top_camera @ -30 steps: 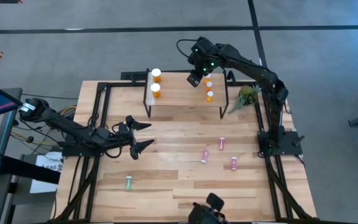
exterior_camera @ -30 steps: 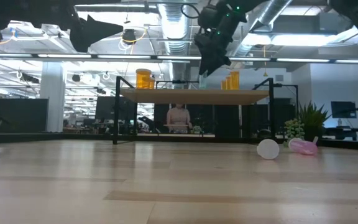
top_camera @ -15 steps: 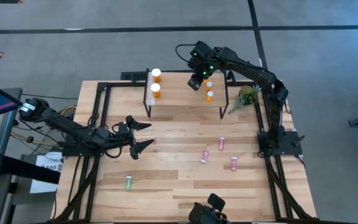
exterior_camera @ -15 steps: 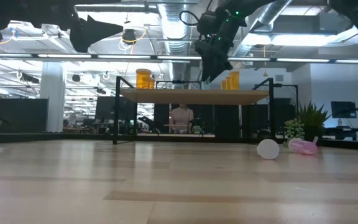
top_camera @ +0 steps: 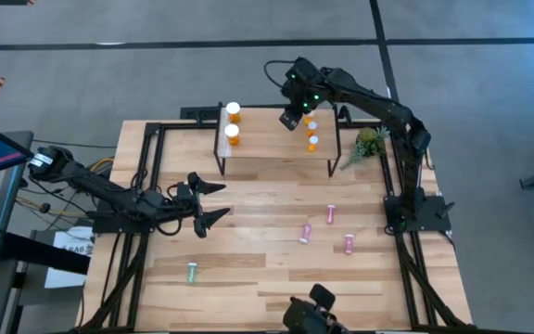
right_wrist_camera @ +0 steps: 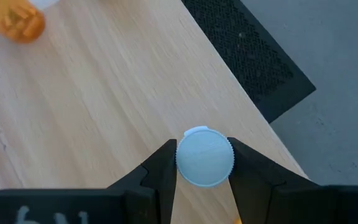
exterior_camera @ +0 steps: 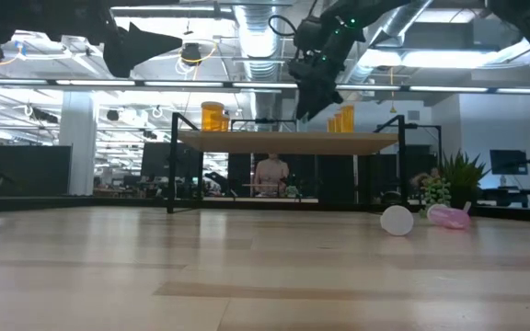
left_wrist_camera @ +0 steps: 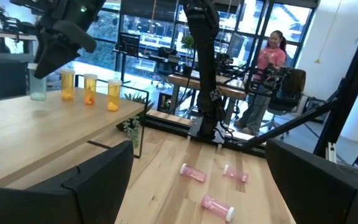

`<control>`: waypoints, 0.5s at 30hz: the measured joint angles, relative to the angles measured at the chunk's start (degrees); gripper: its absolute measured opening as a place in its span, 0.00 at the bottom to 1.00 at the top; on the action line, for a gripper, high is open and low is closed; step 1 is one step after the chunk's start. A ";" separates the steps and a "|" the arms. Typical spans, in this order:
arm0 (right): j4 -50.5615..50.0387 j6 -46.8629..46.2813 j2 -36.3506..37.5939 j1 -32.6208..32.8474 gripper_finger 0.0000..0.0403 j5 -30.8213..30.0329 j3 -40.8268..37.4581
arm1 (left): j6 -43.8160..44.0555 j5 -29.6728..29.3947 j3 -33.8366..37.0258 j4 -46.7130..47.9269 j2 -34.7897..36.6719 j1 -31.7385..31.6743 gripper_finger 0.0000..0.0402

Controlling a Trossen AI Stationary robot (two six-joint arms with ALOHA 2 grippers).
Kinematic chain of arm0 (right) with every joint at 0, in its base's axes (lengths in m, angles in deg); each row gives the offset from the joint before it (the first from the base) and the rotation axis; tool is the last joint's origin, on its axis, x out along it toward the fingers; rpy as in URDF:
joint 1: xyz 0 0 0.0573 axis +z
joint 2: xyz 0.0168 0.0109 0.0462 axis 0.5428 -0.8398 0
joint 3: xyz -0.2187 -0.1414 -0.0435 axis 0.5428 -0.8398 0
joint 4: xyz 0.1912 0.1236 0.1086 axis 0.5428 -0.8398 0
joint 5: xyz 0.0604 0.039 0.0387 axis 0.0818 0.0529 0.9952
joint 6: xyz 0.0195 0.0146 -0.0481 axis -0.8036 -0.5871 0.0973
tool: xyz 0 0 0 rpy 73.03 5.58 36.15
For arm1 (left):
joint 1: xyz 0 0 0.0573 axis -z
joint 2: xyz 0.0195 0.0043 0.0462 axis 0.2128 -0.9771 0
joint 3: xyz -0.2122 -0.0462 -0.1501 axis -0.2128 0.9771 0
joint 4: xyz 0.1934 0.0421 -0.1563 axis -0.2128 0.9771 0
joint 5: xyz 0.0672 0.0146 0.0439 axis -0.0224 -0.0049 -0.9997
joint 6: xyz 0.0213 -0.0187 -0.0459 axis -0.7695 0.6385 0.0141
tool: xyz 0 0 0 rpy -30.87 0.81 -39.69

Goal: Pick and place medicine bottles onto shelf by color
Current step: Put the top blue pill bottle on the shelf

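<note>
As the right gripper (right_wrist_camera: pixel 204 180) hung over the far edge of the shelf (top_camera: pixel 276 153), its two dark fingers (right_wrist_camera: pixel 160 171) were clamped on either side of a pale green bottle (right_wrist_camera: pixel 204 157), seen cap-up in the lower centre of the right wrist view. In the high view that gripper (top_camera: pixel 292 113) sat at the upper centre of the frame, above the shelf's back edge and just left of three small orange bottles (top_camera: pixel 312 142) standing in a short row. In the left wrist view, the pale bottle (left_wrist_camera: pixel 37 87) showed beneath the gripper at the upper left, beside those orange bottles; whether it rested on the shelf or hung just above it could not be told. Two larger orange bottles (top_camera: pixel 233 123) stood at the shelf's left end, near the white strip.

On the workbench (top_camera: pixel 267 278) below the shelf, three pink bottles (top_camera: pixel 330 228) lay on their sides right of centre, and another pale green bottle (top_camera: pixel 192 273) lay alone toward the lower left. A small green plant (top_camera: pixel 369 144) stood at the shelf's right end.

The left gripper (top_camera: pixel 209 200) waited at the left centre of the high view, above the workbench and well apart from every bottle, its fingers spread wide with nothing between them. Beyond the table, a person (left_wrist_camera: pixel 267 65) stood at the upper right of the left wrist view.
</note>
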 joint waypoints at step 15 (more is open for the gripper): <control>-2.61 -0.22 0.00 -1.30 0.37 0.17 0.00 | 0.00 0.00 0.00 0.00 0.00 0.02 0.88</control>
